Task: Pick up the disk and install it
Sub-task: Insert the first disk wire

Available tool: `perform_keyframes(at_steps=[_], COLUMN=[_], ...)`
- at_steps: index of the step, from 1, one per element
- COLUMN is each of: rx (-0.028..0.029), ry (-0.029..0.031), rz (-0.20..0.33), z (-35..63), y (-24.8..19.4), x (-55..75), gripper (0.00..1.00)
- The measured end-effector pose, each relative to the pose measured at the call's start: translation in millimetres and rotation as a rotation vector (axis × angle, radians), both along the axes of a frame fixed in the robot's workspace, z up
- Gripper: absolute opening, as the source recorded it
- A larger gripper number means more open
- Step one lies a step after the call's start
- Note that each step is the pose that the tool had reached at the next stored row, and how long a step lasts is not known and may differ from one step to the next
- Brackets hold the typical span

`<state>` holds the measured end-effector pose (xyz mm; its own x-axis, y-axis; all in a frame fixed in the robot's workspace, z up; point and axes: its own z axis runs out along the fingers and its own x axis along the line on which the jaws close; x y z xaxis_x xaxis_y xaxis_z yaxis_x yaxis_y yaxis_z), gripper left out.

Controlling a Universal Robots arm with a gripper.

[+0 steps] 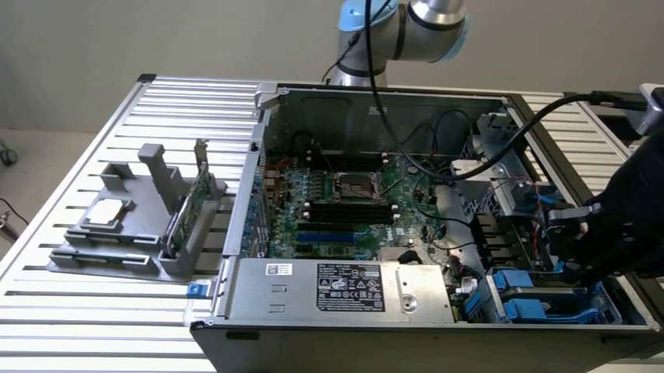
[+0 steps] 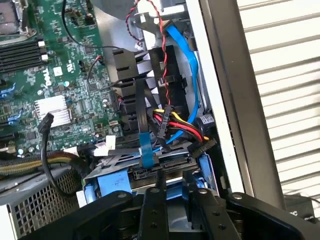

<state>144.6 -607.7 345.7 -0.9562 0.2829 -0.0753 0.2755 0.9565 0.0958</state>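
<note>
Finds the disk (image 2: 125,177) standing on edge just beside the power supply (image 1: 343,287), on the exterior view's right of it, down in the corner bay of the open computer case (image 1: 363,116). Reads as a grey metal slab edged with a blue plastic frame, blue showing on both sides of the grey body. Carries a dark connector strip across the end that faces away from the wrist camera. Has a narrow blue ribbon (image 2: 146,150) draped over that end, and a bundle of red, yellow and black wires (image 2: 175,124) just past it.

Places the gripper (image 2: 175,189) directly over the near end of the disk, also on the exterior view's right of the power supply and close above the bay. Has it about a third open, but cannot tell whether it has hold of the disk or merely sits against it.

Sets the motherboard (image 1: 343,194) behind the power supply in the exterior view, deeper in the case, green with a bare processor socket at its middle. Shows a grey fixture (image 1: 135,233) well apart from the power supply on the exterior view's left, out on the slatted table (image 1: 93,326), with a small square silver chip (image 1: 108,211) lying on it and a thin green card (image 1: 190,208) standing on edge.
</note>
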Motion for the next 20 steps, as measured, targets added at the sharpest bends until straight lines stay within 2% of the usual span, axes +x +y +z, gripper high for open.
perform_keyframes(at_steps=[1,12,15,17,20], rx=[0.0000,-0.0001,-0.0008,-0.0066,-0.0075], ry=[0.0000,0.0001,0.0022,0.0032,0.0042], rz=[-0.018,-0.214,-0.234,-0.239,-0.239], z=[-0.2,-1.0,-0.9,-0.9,-0.9], y=[0.0,0.0,0.0,0.0,-0.2], x=[0.0,0.0,0.7,2.6,3.7], gripper=[0.21,0.21,0.21,0.21,0.21])
